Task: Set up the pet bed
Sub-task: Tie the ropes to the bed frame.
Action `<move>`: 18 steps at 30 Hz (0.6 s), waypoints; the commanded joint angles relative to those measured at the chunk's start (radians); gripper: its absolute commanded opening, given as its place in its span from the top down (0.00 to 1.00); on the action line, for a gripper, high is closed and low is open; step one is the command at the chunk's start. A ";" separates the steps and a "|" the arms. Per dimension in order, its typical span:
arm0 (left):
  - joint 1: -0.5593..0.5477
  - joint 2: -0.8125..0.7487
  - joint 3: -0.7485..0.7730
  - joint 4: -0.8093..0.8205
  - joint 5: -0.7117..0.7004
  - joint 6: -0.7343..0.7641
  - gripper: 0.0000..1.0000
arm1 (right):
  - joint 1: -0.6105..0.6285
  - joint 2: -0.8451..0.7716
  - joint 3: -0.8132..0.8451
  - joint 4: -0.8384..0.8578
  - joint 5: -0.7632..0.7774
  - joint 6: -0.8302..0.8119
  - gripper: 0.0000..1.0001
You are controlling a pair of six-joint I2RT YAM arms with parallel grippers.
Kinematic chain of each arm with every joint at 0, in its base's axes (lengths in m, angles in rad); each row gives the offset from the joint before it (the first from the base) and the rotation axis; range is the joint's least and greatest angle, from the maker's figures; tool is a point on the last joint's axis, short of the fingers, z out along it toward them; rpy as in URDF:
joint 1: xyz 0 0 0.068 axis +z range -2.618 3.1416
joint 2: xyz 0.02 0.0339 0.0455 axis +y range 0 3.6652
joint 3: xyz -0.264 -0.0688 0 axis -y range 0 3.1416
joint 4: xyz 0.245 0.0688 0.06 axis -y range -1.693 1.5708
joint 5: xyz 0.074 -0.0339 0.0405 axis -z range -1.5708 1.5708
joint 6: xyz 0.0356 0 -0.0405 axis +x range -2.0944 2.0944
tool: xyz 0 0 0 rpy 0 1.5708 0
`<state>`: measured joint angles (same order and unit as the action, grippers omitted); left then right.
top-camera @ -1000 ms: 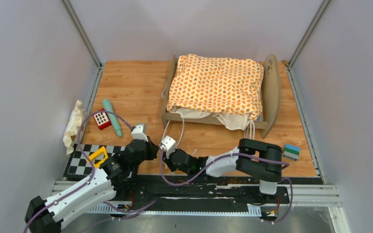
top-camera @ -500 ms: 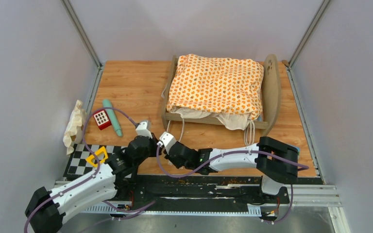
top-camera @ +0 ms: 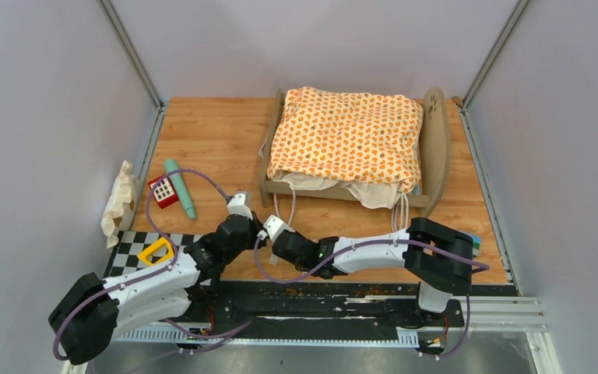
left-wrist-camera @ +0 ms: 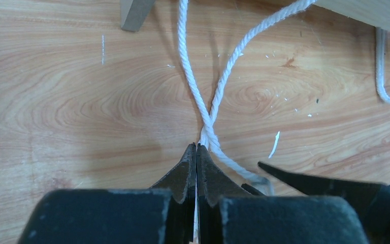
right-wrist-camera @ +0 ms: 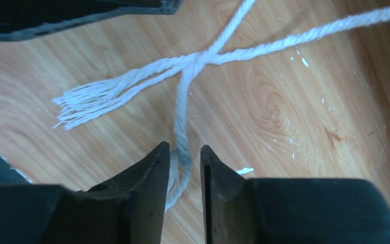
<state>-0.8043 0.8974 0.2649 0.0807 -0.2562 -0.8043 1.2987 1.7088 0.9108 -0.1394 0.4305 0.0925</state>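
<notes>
The pet bed [top-camera: 436, 148] stands at the back of the table, with the orange-patterned cushion [top-camera: 346, 132] draped over it. Two white tie cords [left-wrist-camera: 209, 120] hang from its near left corner and cross on the wood. My left gripper [left-wrist-camera: 197, 146] is shut and empty above the cords near the crossing. My right gripper [right-wrist-camera: 185, 150] is close beside it and slightly open. One cord [right-wrist-camera: 182, 127] runs loosely between its fingers. That cord's frayed end [right-wrist-camera: 81, 104] lies on the table. Both grippers meet in front of the bed's left leg [top-camera: 265, 187].
A teal stick [top-camera: 181, 189], a red block [top-camera: 163, 192] and a crumpled cream cloth [top-camera: 118, 199] lie at the left. A yellow piece [top-camera: 156, 251] sits on the checkered mat [top-camera: 124, 269]. A blue-green block [top-camera: 475, 243] shows behind the right arm.
The right jaws have parted from the cord they pinched. Both grippers have shifted slightly toward the bed, and the left stays shut and empty.
</notes>
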 commanded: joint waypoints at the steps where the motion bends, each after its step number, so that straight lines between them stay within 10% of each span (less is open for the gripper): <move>1: 0.001 0.019 -0.012 0.089 -0.031 0.002 0.96 | -0.007 -0.008 0.016 0.001 0.082 -0.014 0.65; 11: 0.015 0.012 0.048 0.068 -0.137 0.084 0.63 | -0.012 -0.358 -0.214 0.144 0.069 -0.104 0.54; 18: 0.108 -0.131 0.031 -0.070 -0.111 0.073 0.63 | -0.096 -0.514 -0.333 0.305 -0.691 -0.756 0.46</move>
<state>-0.7506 0.8692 0.2874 0.0811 -0.3500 -0.7368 1.2465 1.2346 0.5961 0.0639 0.2432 -0.2127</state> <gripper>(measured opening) 0.365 0.479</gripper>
